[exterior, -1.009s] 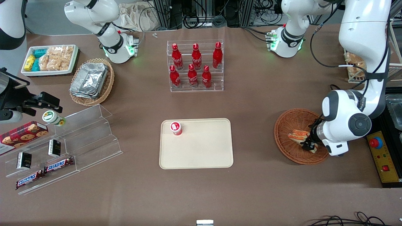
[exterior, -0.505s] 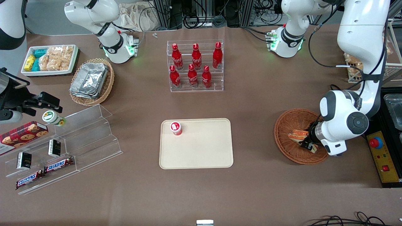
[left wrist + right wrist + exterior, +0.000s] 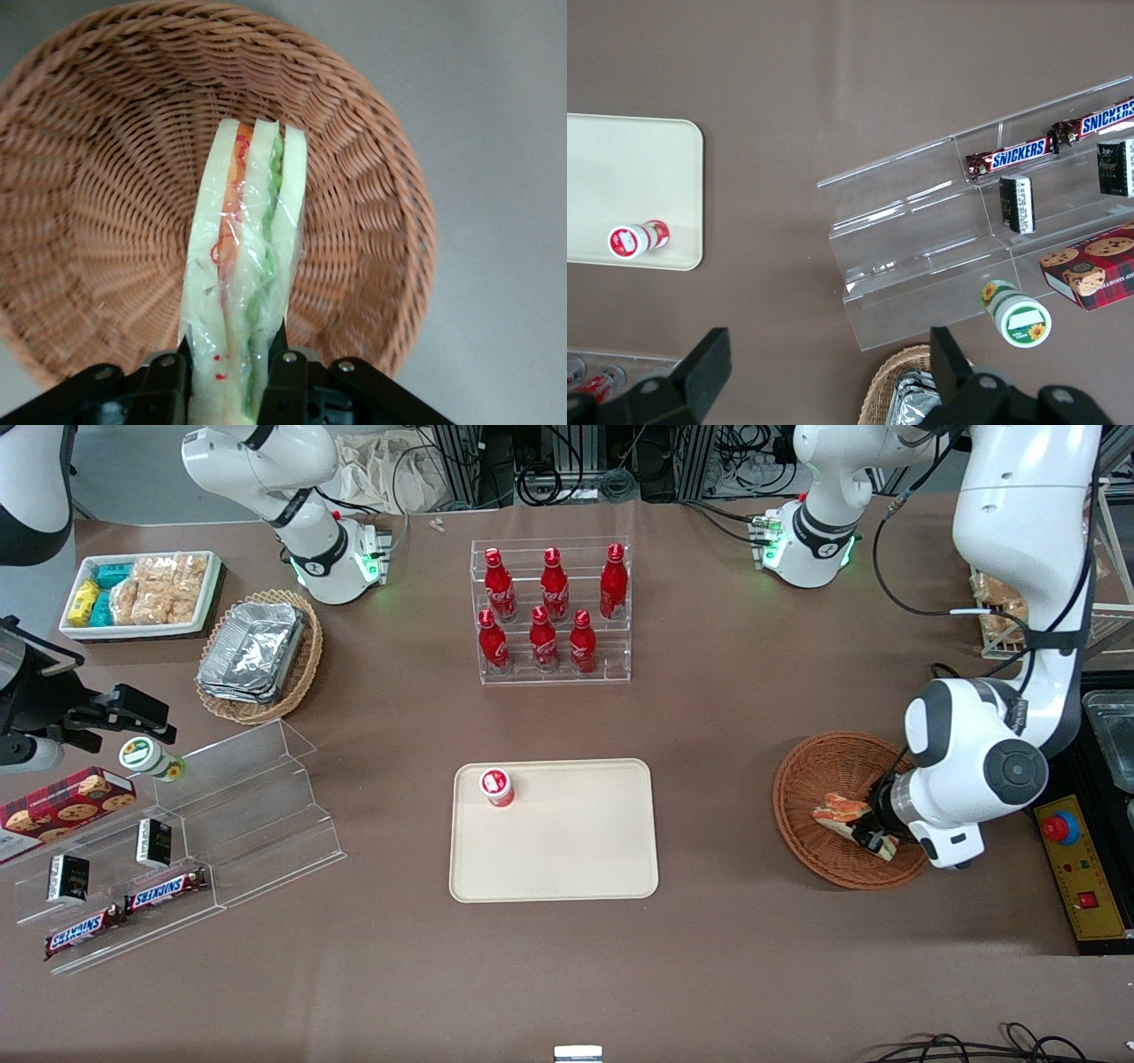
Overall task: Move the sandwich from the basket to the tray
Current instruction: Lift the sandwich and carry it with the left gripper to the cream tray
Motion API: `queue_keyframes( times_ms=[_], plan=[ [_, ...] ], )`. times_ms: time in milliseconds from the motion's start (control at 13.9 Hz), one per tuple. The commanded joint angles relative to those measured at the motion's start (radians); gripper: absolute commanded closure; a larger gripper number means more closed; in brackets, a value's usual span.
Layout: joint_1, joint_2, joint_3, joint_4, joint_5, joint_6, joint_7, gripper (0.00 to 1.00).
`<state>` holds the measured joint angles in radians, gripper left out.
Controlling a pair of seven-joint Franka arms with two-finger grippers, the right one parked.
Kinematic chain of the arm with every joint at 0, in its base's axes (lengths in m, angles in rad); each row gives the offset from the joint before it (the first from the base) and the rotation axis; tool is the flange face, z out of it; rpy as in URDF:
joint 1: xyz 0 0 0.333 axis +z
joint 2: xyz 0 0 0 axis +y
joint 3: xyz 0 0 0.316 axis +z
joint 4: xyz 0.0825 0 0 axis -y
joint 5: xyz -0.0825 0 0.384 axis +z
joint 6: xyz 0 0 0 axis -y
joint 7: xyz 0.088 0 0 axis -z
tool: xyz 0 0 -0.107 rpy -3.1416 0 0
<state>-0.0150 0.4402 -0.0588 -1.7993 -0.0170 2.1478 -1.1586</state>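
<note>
My tool [image 3: 229, 372] is clamped on the sandwich [image 3: 244, 266], which juts out ahead of its fingers over the basket [image 3: 372, 204]; I see the tray [image 3: 567, 859] well apart.

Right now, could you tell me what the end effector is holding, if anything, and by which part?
The end effector holds the wrapped sandwich by one end, fingers pressing its outer bread faces, over the basket.

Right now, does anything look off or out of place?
Nothing looks wrong: the gripper is shut on the sandwich over the basket, wrap intact. The tray already holds a small red-and-white bottle.
</note>
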Motion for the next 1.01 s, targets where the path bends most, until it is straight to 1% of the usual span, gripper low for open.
queue_keyframes(
  times_ms=[0, 216, 360, 505, 577, 721, 793, 937],
  plan=[
    [-0.033, -0.078, -0.006, 0.104, 0.009, -0.21, -0.026, 1.0],
    [-0.039, -0.097, -0.061, 0.246, 0.002, -0.406, -0.02, 1.0],
    [-0.039, -0.091, -0.137, 0.322, -0.001, -0.463, -0.013, 1.0],
    [-0.04, -0.084, -0.229, 0.34, 0.006, -0.451, -0.01, 1.0],
    [-0.04, -0.065, -0.28, 0.344, 0.012, -0.439, 0.047, 1.0],
    [-0.043, -0.016, -0.361, 0.347, 0.014, -0.393, 0.288, 1.0],
    [-0.074, 0.02, -0.38, 0.347, 0.014, -0.343, 0.33, 1.0],
    [-0.15, 0.089, -0.378, 0.347, 0.031, -0.237, 0.32, 1.0]
  ],
)
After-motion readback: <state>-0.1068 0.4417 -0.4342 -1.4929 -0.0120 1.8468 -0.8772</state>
